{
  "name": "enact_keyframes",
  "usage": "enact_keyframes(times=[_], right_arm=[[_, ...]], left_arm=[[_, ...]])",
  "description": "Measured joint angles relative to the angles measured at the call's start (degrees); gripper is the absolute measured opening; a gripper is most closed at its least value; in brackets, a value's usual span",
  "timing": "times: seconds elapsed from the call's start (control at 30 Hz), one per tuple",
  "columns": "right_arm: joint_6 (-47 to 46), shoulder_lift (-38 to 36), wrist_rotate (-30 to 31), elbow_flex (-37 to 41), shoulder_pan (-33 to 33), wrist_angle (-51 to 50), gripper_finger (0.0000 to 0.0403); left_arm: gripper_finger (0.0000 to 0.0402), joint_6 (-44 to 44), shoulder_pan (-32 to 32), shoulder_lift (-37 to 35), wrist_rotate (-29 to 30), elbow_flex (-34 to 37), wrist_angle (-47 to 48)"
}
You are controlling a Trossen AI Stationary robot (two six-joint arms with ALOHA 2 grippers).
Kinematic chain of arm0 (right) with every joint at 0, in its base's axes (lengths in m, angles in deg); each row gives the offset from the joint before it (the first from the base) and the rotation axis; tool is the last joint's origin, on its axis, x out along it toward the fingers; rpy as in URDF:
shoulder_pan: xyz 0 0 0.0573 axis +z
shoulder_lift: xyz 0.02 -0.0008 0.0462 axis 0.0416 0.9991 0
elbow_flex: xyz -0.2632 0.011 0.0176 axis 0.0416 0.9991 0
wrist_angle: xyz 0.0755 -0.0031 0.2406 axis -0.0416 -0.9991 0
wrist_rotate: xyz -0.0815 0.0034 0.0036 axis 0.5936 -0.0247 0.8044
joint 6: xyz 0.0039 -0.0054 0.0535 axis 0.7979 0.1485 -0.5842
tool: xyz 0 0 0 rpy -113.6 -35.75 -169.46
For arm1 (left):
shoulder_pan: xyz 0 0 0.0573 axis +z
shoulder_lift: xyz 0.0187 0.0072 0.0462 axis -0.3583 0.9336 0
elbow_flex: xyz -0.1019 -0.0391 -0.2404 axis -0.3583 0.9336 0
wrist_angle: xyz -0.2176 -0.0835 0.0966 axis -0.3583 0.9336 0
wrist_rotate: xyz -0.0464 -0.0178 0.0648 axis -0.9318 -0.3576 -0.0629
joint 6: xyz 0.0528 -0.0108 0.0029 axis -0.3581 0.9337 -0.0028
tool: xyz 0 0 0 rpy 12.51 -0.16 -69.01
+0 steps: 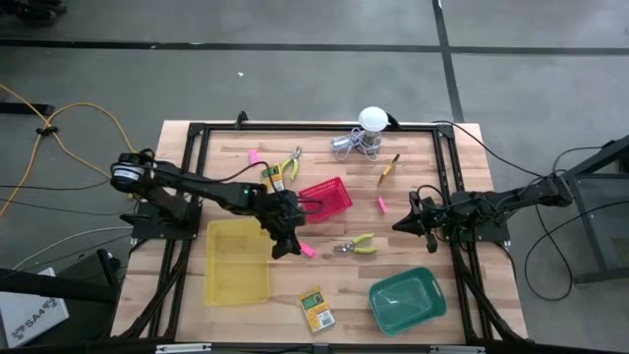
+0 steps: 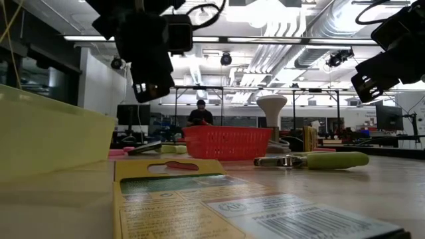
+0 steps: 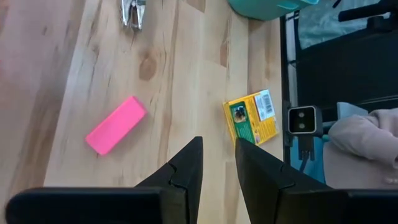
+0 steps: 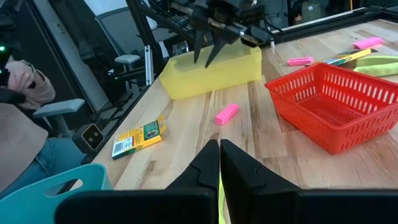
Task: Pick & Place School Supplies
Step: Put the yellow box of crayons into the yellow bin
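Note:
My left gripper point(image 1: 286, 243) hangs open over bare wood between the yellow tray point(image 1: 236, 261) and a pink eraser point(image 1: 308, 250), nothing between its fingers point(image 3: 186, 168). The eraser point(image 3: 115, 124) lies flat just beside it. One crayon box point(image 1: 316, 308) lies flat near the front edge, and another point(image 1: 278, 175) lies at the back. Pliers point(image 1: 356, 246) lie right of the eraser, and a second pair point(image 1: 292, 162) lies at the back. Two more pink erasers point(image 1: 255, 155) point(image 1: 381, 205) lie on the wood. My right gripper point(image 1: 403, 224) waits shut at the right.
A red basket point(image 1: 326, 197) stands behind my left gripper, and a green tray point(image 1: 406, 300) stands at the front right. A white lamp with coiled wire point(image 1: 369, 133) and a pencil point(image 1: 389, 169) lie at the back. A person's sleeve point(image 3: 367, 134) shows beyond the table's near edge.

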Motion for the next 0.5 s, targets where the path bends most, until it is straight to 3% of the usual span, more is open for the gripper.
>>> enact_keyframes(times=[0.1, 0.37, 0.5], right_arm=[[0.0, 0.0, -0.01, 0.02, 0.0, 0.0, 0.0003], [0.0, 0.0, 0.0, 0.02, 0.0, 0.15, 0.0003], [0.0, 0.0, 0.01, 0.02, 0.0, 0.22, 0.0003]], left_arm=[[0.0091, -0.01, -1.04, 0.83, 0.53, -1.19, 0.27], [0.0091, 1.57, -5.27, 0.79, 9.21, -5.34, 10.27], [0.0091, 4.54, -7.59, 0.79, 12.31, -6.24, 10.95]])
